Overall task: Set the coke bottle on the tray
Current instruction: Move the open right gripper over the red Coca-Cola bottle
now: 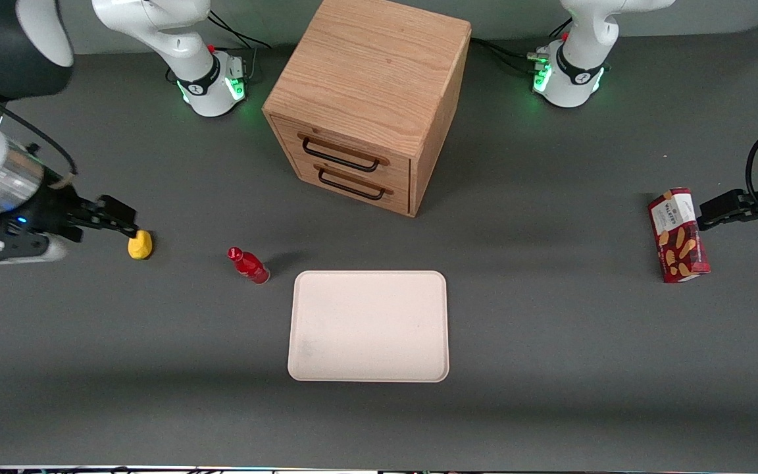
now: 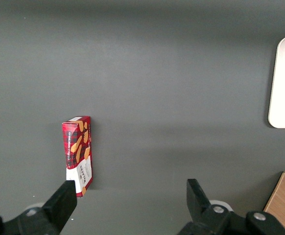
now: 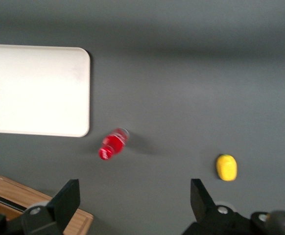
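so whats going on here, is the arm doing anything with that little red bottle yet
Not yet. The coke bottle stands on the table beside the tray, untouched, and the tray holds nothing. The right arm's gripper is open and empty, hovering at the working arm's end of the table near a yellow lump, short of the bottle. A wooden drawer cabinet sits farther from the front camera than the tray.

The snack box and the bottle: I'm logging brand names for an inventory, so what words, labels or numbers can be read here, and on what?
"WALKERS": seemingly, in small white print on the red snack box; the finer print below it is too small to read.
Coke bottle: no readable label; it stands on the table beside the tray.
Wooden cabinet and yellow lump: no text.
Gripper: open, near the yellow lump, no markings legible.
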You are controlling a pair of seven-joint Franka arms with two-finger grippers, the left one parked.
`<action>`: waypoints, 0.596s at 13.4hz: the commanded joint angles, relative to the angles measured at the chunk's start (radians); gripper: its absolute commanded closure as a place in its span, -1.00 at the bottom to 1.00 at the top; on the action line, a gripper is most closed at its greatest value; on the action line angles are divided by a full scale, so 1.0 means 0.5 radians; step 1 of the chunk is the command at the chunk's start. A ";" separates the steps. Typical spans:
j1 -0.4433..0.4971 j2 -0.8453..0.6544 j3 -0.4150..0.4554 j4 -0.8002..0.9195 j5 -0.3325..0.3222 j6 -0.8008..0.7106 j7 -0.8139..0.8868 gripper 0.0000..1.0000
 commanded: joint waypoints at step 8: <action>0.278 0.097 -0.015 0.056 0.016 -0.004 0.328 -1.00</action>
